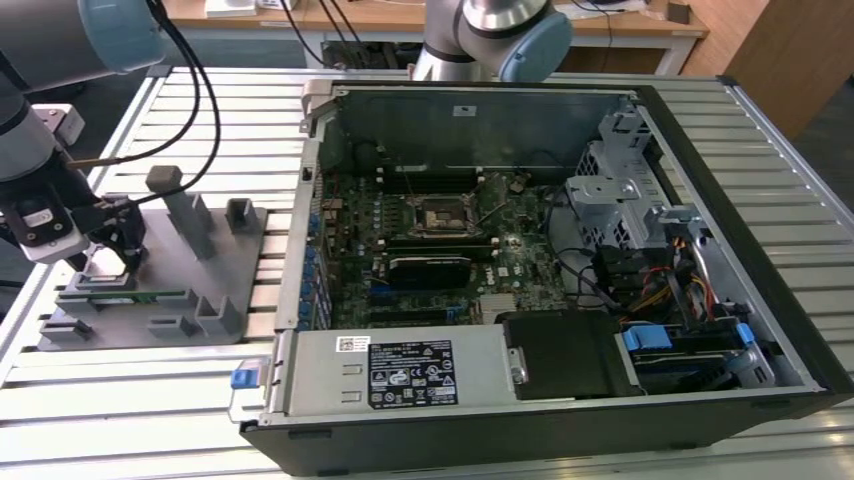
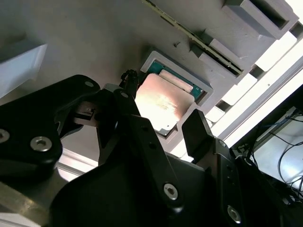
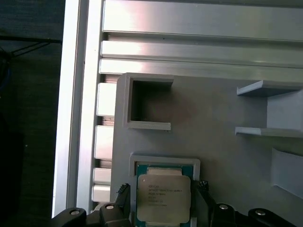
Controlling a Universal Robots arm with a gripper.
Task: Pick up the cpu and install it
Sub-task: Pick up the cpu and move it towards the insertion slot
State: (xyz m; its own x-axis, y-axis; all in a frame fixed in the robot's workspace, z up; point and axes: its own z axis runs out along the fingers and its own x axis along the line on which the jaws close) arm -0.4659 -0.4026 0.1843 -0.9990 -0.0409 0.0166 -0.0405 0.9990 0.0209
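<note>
- The slatted aluminium table (image 1: 134,400) carries everything below the pincer. Beyond it stands a wooden desk (image 1: 400,20).
- An open computer case (image 1: 787,290), black outside and bare metal inside, lies well apart from the pincer, toward the exterior view's right. Its green motherboard (image 1: 441,250) faces up, with a square socket frame (image 1: 438,215) near the middle.
- The grey arm (image 1: 27,140) comes in over the table's edge on the exterior view's left. Its wrist is turned down so the pincer points at the fixture, and black cables (image 1: 200,90) loop behind it.
- The matte grey plastic fixture (image 1: 127,322) sits directly under the pincer. It is a flat slab with upright posts and boxed pockets. In the first wrist view an empty square pocket (image 3: 147,106) lies just past the fingertips.
- The black pincer (image 1: 118,250) (image 2: 165,106) (image 3: 162,189) is lowered onto the fixture. Its fingers (image 3: 124,191) are spread, one on each side of the chip, and appear released rather than clenched.
- The cpu (image 3: 163,201) (image 2: 161,97) lies flat in its shallow pocket between the fingertips. It is a small square with a pale metal lid and a green rim.
</note>
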